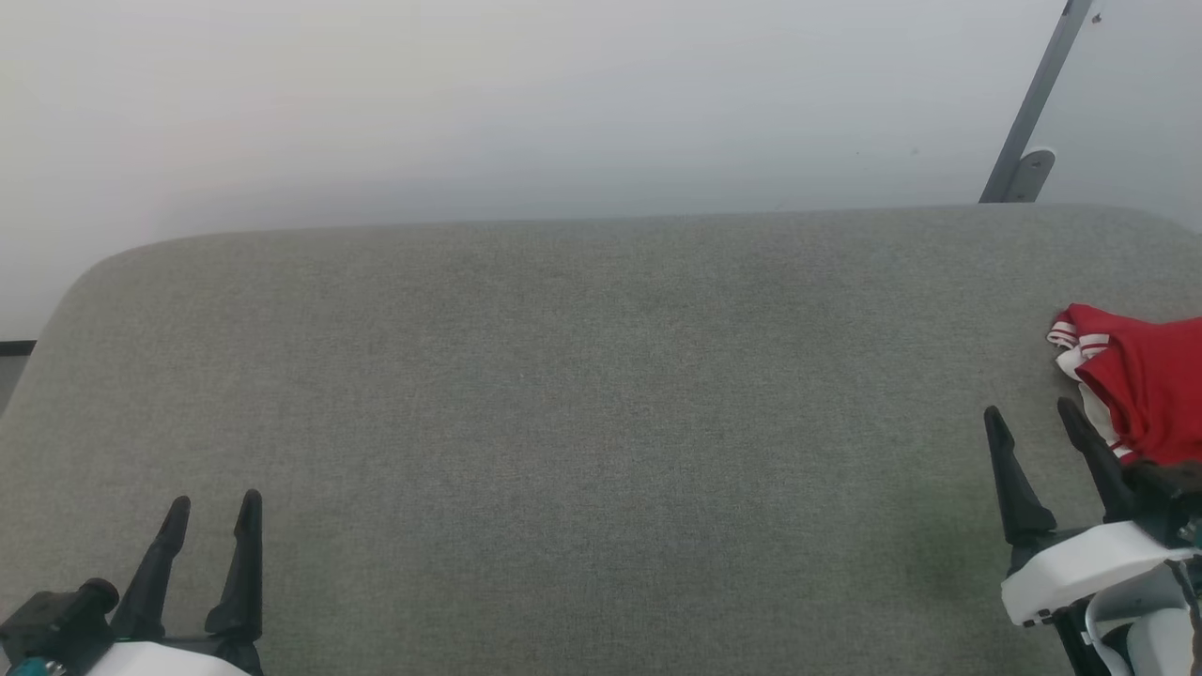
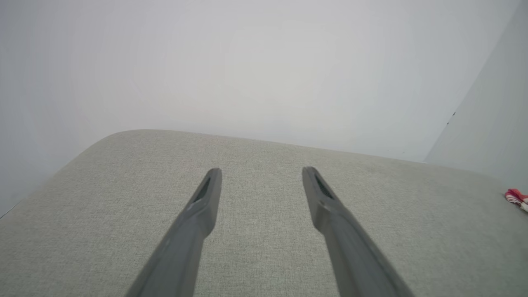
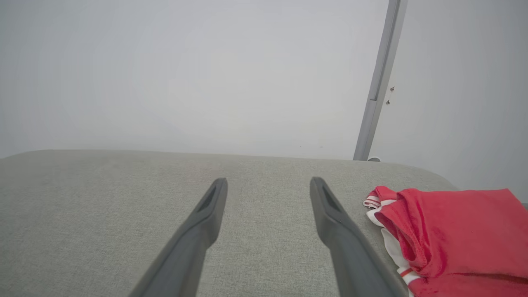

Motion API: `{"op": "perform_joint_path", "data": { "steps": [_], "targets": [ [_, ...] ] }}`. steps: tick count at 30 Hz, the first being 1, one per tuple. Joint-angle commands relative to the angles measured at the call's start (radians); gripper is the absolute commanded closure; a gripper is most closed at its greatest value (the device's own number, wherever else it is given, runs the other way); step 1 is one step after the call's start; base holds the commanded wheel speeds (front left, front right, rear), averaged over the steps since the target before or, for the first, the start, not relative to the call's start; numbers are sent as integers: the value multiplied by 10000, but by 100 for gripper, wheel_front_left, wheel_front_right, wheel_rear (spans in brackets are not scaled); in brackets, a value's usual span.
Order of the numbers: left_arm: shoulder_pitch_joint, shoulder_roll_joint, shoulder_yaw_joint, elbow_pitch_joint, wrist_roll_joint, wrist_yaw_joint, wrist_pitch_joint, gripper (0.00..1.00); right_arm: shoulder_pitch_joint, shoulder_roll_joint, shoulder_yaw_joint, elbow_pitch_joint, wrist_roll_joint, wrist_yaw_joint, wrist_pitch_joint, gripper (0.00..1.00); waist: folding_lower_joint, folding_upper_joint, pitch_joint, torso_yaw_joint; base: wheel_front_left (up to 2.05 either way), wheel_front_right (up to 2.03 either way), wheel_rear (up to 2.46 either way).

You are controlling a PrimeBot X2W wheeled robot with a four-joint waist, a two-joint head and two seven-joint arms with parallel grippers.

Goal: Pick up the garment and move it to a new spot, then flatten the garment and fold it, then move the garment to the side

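The garment point(image 1: 1146, 385) is bright red with white and red striped bands, lying folded at the right edge of the grey fabric table point(image 1: 582, 394). My right gripper point(image 1: 1028, 413) stands open just left of it, with its right finger close beside the cloth and nothing between the fingers. The right wrist view shows the garment point(image 3: 458, 231) to the right of the spread fingertips. My left gripper point(image 1: 218, 502) is open at the lower left, far from the garment. A small red tip of the garment point(image 2: 515, 197) shows at the right edge of the left wrist view.
A pale wall rises behind the table. A grey metal post point(image 1: 1033, 103) with a foot bracket stands behind the table's far right corner. The table's far corners are rounded.
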State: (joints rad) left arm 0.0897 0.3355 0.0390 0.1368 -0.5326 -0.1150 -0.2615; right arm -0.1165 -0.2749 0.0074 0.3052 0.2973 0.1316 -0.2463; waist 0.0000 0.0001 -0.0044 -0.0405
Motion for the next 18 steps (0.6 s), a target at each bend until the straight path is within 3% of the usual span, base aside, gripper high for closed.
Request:
{"op": "perform_joint_path", "data": {
  "steps": [1, 7, 8, 12, 18],
  "targets": [
    [105, -24, 32, 41, 87, -34, -47, 0, 83, 81, -10, -78, -70, -19, 16, 0, 0, -1, -9, -2, 0, 0, 0],
    [68, -113, 215, -34, 209, 9, -47, 0, 114, 145, -18, -166, -92, -19, 58, 0, 0, -1, -49, 0, 0, 0, 0],
    [1, -90, 224, -21, 88, -6, 0, 100, 63, 121, -29, -113, -73, 0, 73, 100, 0, -1, -53, -1, 0, 0, 0],
    [118, -416, 128, 293, 56, -8, 46, 100, 331, 316, 5, 199, -61, 2, 98, 100, 0, -1, -57, 0, 0, 0, 0],
    [-77, -617, 200, 373, -845, -20, 370, 100, 264, 475, -143, 167, 1030, 1, 432, 100, 0, -1, -51, 19, 0, 0, 0]
  ]
}}
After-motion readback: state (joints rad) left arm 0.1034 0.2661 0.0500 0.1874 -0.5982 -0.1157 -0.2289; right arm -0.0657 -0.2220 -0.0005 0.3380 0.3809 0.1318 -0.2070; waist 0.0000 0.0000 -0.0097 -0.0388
